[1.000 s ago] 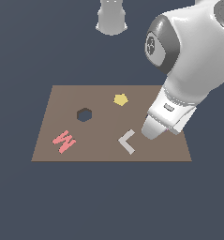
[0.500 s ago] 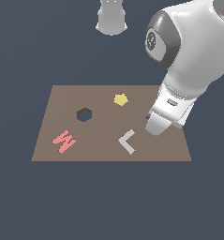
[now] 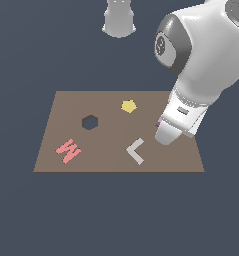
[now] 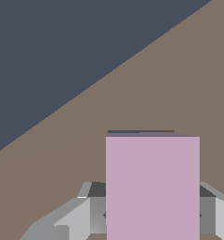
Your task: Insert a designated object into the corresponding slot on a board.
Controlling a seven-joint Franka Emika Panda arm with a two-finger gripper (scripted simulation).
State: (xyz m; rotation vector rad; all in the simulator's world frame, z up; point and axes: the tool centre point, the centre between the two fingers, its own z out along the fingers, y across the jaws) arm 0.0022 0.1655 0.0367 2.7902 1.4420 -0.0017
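Lowering a little since the earlier frame, the white robot arm is bringing its gripper [image 3: 163, 131] down over the right part of the large flat brown rectangular board [image 3: 106, 155] in the exterior view. Grey fingers [image 4: 80, 216] are clamping the flat lilac rectangular block [image 4: 152, 187] on both sides, just above the brown surface. Only a lilac sliver [image 3: 159, 121] is showing beside the wrist. No writing is readable on anything.

A dark hexagonal hole [image 3: 90, 122], yellow pentagon [image 3: 129, 106], pink W-shaped piece [image 3: 68, 150] and grey L-shaped piece [image 3: 135, 150] are lying to the left.
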